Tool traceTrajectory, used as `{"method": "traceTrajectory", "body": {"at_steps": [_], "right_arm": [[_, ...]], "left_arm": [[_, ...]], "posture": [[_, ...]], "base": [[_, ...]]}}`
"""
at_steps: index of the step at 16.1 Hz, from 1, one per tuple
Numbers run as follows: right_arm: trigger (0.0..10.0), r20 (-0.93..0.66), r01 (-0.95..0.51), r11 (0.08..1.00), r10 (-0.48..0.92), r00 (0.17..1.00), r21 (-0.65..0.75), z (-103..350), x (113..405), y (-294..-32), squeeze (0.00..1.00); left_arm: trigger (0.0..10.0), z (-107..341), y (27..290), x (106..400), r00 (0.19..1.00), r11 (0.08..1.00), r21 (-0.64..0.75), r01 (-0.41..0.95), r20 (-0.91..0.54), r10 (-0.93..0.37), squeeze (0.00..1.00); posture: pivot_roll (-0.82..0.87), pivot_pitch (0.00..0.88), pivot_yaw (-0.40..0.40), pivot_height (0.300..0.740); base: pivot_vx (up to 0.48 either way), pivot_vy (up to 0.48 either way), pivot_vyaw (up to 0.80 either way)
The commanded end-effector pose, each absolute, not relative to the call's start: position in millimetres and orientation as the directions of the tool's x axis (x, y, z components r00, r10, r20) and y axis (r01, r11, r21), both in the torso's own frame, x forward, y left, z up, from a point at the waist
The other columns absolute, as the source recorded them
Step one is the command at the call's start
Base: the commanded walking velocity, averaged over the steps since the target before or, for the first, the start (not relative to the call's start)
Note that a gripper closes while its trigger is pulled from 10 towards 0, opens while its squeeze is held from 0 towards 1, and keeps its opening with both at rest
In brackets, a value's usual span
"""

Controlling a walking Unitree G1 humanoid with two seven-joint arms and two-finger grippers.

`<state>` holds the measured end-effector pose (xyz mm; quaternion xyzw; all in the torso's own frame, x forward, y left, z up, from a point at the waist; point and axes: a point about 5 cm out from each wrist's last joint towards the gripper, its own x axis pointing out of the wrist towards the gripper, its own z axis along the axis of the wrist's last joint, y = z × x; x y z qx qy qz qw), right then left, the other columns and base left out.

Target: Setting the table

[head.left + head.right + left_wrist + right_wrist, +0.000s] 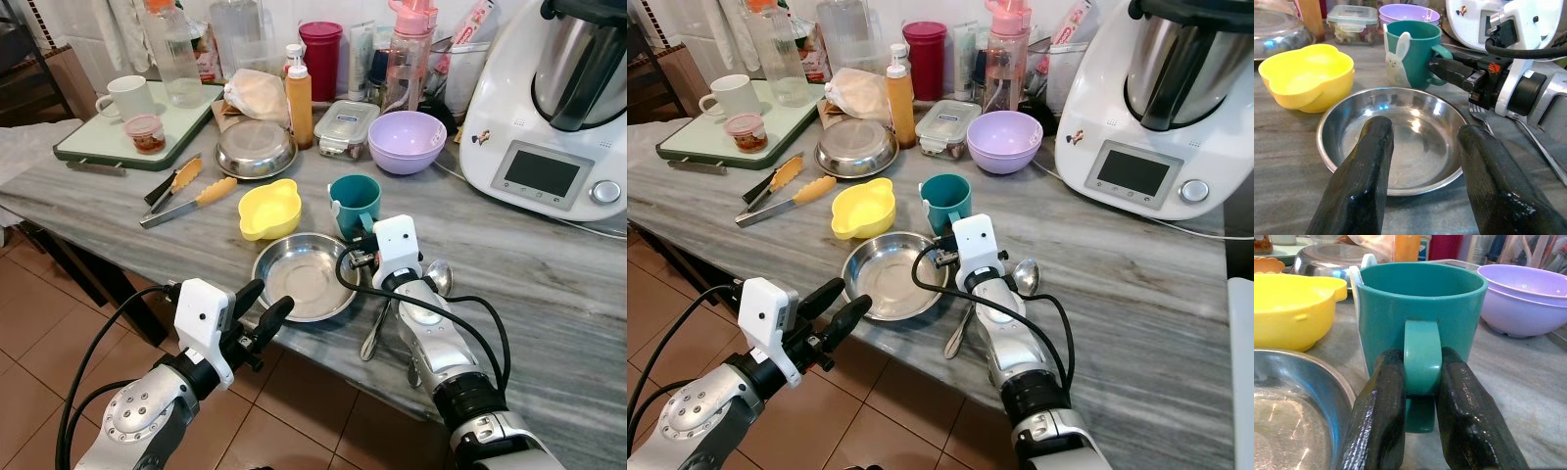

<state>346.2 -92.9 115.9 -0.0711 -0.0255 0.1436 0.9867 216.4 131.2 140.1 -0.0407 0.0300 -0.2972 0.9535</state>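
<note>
A teal mug (355, 201) with a rabbit print stands on the grey marble counter, just behind an empty steel plate (304, 279). My right gripper (364, 245) reaches over the counter and is shut on the mug's handle (1421, 352), one black finger on each side. A spoon (438, 277) and a fork (1476, 110) lie on the counter beside and under my right arm. My left gripper (266, 302) hovers open at the plate's near rim, off the counter's front edge, with nothing between its fingers (1371, 147). A yellow bowl (267, 209) sits left of the mug.
Behind stand a purple bowl (406, 140), a lidded container (346, 127), an orange bottle (299, 103), an upturned steel dish (257, 149) and yellow-tipped tongs (186, 191). A white kitchen machine (549, 108) fills the back right. A green board (88, 142) with a white mug is far left.
</note>
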Motion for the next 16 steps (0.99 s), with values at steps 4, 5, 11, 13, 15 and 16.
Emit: {"method": "traceTrajectory", "body": {"at_steps": [4,5,11,13,15,16], "right_arm": [[2.7,0.049,-0.282,0.944,0.293,0.955,-0.17,117.0,342.7,-93.6,0.0],[4.4,0.059,-0.281,0.942,0.296,0.953,-0.184,117.4,342.7,-93.5,0.0],[10.0,0.116,-0.257,0.941,0.287,0.951,-0.221,130.4,351.9,-91.8,0.0],[10.0,0.118,-0.254,0.942,0.284,0.951,-0.219,131.1,353.8,-91.4,0.0],[10.0,0.125,-0.257,0.943,0.288,0.95,-0.213,133.6,355.9,-87.8,0.0],[10.0,0.125,-0.257,0.943,0.287,0.95,-0.211,134.1,356.9,-86.6,0.0]], "left_arm": [[10.0,139.5,132.6,218.5,0.826,0.825,-0.094,0.558,-0.038,-0.563,0.0],[10.0,139.4,132.6,218.6,0.826,0.825,-0.095,0.557,-0.037,-0.562,0.0],[10.0,139.0,133.2,219.8,0.833,0.831,-0.096,0.548,-0.033,-0.553,0.0],[10.0,139.0,133.5,220.4,0.834,0.832,-0.093,0.547,-0.032,-0.551,0.0],[10.0,142.1,134.4,222.9,0.827,0.825,-0.081,0.559,-0.022,-0.562,0.0],[10.0,144.7,134.9,225.0,0.822,0.82,-0.084,0.566,-0.012,-0.569,0.0]], "posture": [[-0.07,0.049,0.064,0.74],[-0.07,0.049,0.064,0.74],[-0.07,0.049,0.069,0.74],[-0.07,0.049,0.069,0.74],[-0.07,0.052,0.068,0.74],[-0.07,0.053,0.067,0.74]], "base": [[0.0,0.0,0.0],[0.0,0.0,0.0],[0.0,0.0,0.0],[0.0,0.0,0.0],[0.0,0.0,0.0],[0.0,0.0,0.0]]}}
